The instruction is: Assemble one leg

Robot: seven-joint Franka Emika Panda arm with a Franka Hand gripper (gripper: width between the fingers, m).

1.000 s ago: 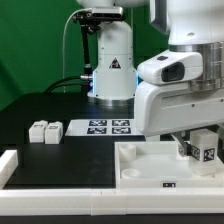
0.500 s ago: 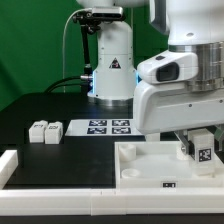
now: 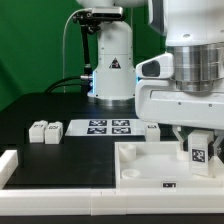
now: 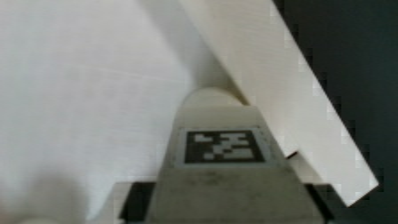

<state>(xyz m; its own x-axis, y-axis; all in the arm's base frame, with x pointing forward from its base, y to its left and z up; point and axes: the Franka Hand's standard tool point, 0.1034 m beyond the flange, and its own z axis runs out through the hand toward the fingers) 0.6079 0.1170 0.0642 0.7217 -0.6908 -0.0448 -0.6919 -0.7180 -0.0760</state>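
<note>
One large white panel [image 3: 150, 165] lay on the black table [image 3: 40, 105], with the marker board [image 3: 108, 126] behind it. Above the panel's corner on the exterior view's right, the gripper [image 3: 199, 158] clenched the leg [image 3: 198, 150], tag outward. Two spare legs [image 3: 45, 131] sat side by side.

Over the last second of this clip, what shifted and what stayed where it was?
The arm's wrist has rotated, and the gripper has shut on the leg above the white panel, near its corner on the exterior view's right. The two loose legs, the marker board and the panel stayed put.
</note>
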